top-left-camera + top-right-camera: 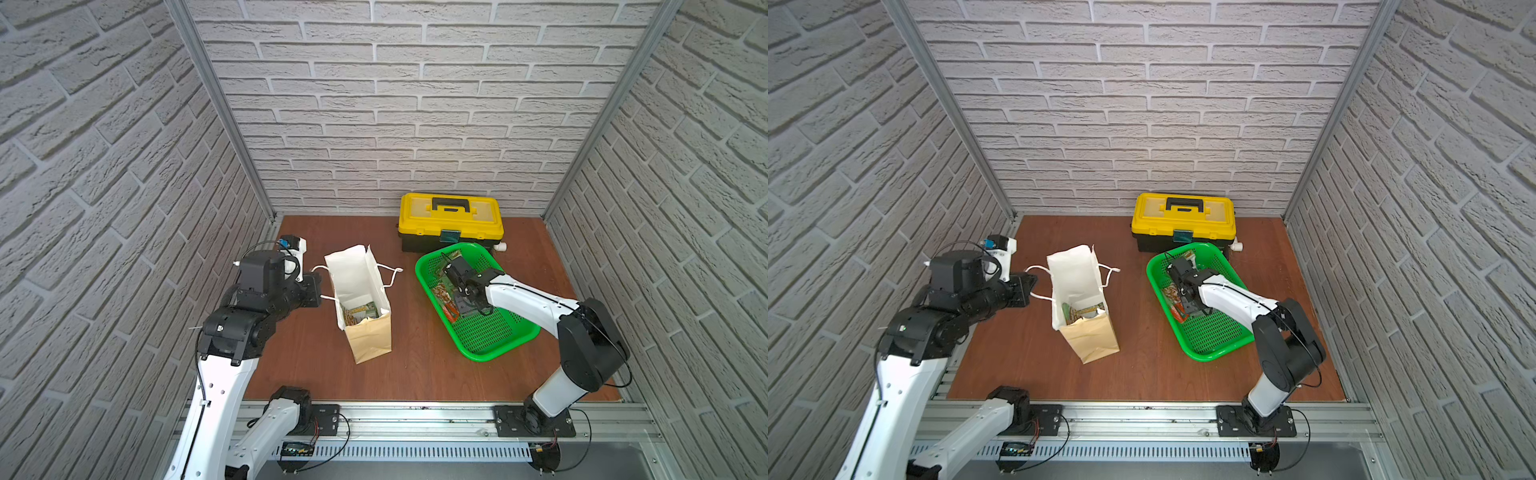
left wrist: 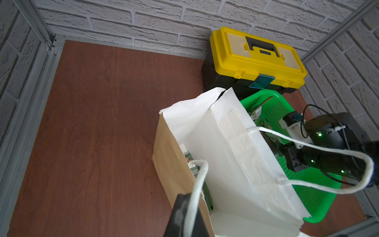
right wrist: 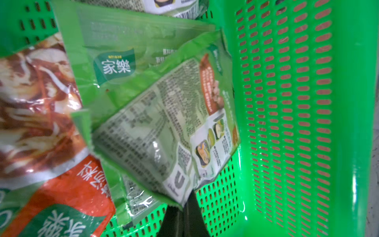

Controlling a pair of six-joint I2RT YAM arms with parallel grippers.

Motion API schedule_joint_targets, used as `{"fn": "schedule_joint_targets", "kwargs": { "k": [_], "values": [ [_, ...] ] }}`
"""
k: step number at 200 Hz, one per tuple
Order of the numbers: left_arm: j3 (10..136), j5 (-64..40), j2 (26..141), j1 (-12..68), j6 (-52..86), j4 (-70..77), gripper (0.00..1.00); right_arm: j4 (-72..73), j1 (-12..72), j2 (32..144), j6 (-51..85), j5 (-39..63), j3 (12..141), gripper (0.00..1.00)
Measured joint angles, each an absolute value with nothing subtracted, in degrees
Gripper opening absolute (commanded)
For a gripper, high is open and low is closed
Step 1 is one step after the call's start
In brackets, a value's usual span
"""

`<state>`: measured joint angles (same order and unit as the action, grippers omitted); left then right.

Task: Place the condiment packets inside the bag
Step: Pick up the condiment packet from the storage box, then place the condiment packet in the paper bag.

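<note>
Closest to the lens: right gripper (image 3: 183, 205), clenched on the lower corner of a green packet (image 3: 164, 127) that lies printed-back-up in the green basket (image 3: 287, 123). We don't read it as lifted yet; it rests across the pile.

Other side: left gripper (image 2: 184, 207) is clamped on the near cord handle (image 2: 198, 180), as best we can see, and that keeps the mouth open. The bag (image 1: 372, 338) stands upright mid-table between the arms, near the basket but not touching it.

Progress, our read:
- Done: bagged packets (image 1: 360, 312) show at the bottom in both top views. At least one, likely more; we can't tell the count.
- In hand: the pinched one, not yet carried over to the bag.
- Left in the basket: a logo packet (image 3: 114, 67) under the pinched one, a red-orange packet (image 3: 61, 190) beside it, and a far packet (image 3: 170, 6), mostly cut off by the frame.

We'd call it roughly mid-task, with at least four transfers to go, counting this one. The yellow toolbox (image 1: 451, 220) behind the basket isn't involved.
</note>
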<state>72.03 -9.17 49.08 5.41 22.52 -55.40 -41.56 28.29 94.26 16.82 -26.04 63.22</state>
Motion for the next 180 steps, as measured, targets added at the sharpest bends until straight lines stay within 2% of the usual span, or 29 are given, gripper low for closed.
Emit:
{"fn": "schedule_joint_targets", "kwargs": {
  "k": [28,48,78,103,141,180],
  "values": [
    [72.31,-9.17,49.17,5.41,22.5,-55.55,0.07,-41.78,28.27,90.19,16.21,-23.92,63.31,0.03],
    [72.58,-9.15,49.19,5.41,22.48,-55.61,0.07,-41.85,28.51,82.83,15.88,-19.81,63.57,0.03],
    [72.64,-9.17,49.17,5.41,22.48,-55.75,0.07,-40.71,30.02,70.39,16.16,-9.43,67.37,0.03],
    [72.64,-9.13,49.06,5.41,22.5,-55.75,0.07,-37.74,32.12,64.14,18.28,0.97,72.6,0.03],
    [72.62,-9.15,48.95,5.41,22.5,-55.72,0.07,-30.2,36.75,62.94,23.79,15.03,78.26,0.03],
    [72.6,-9.17,49.01,5.41,22.52,-55.68,0.07,-21.02,44.64,68.66,29.98,24.45,82.06,0.03]
  ]
}}
